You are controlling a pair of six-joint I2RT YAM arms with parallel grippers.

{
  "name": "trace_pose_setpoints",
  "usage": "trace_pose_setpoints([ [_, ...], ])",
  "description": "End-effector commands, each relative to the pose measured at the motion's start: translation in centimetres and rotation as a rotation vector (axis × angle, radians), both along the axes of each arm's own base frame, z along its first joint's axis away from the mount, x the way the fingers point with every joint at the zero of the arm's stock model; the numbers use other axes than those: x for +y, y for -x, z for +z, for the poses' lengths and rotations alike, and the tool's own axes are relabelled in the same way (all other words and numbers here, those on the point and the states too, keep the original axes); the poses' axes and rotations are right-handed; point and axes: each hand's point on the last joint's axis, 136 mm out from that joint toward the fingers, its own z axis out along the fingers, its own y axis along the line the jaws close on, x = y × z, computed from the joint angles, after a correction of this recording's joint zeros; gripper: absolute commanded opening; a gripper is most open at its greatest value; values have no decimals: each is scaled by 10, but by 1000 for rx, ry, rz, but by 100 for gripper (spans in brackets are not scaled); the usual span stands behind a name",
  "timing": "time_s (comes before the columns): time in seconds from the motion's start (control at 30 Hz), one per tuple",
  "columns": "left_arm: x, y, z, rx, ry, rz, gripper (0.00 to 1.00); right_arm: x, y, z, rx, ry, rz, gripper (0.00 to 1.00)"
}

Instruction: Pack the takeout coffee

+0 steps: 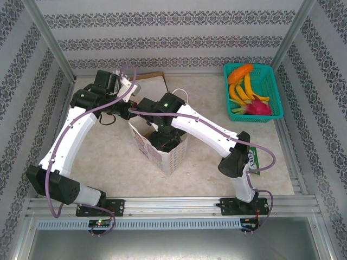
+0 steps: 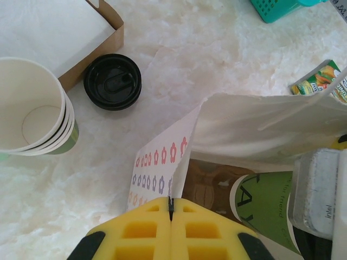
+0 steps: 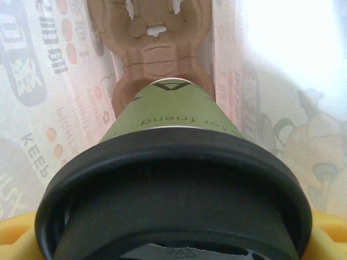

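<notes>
We find the coffee cup [image 3: 173, 111] down inside the paper bag [image 1: 162, 160]. Its base points at the brown cup carrier [image 3: 154, 38] lying at the bag's bottom; we cannot tell whether the two touch. Its black lid [image 3: 173, 184] is pressed on.

We cannot see how full the cup is, so we judge its weight as anywhere from light to moderate. The paper wall looks soft enough to dent under a hard squeeze. The lid is smooth plastic and could pop off if it were gripped or knocked. In our view the best hold is across the wall just below the lid's rim, where the rolled paper edge stiffens it. We would use gentle pressure and keep the cup upright so nothing leaks.

The right gripper [image 1: 166, 141] reaches into the bag from above and holds the cup, its jaws spread wide around it and yellow pads on either side near the lid. The left gripper [image 2: 171, 208] is clamped tight on the bag's rim, which props the mouth open.

Outside the bag on the left gripper's side lie a spare lid [image 2: 112, 81], a stack of cups [image 2: 35, 103] and, just behind them, a cardboard box [image 2: 59, 27]. On the bag's other side lies a juice packet [image 2: 320, 81], and a basket [image 1: 254, 92] sits well apart from the bag.
</notes>
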Motion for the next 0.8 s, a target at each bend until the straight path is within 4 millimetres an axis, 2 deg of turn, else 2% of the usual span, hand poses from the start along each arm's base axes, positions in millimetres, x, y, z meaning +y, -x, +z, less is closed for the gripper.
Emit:
trace_pose_setpoints([
  [0.0,1,8,8,-19,5,6,0,-43,26,-5,125,195,9,71],
  [0.43,5,5,33,-101,45,81,0,-29,33,-12,143,192,37,70],
  [0.77,6,8,27,-85,51,87,0,-26,30,-17,144,203,39,70],
])
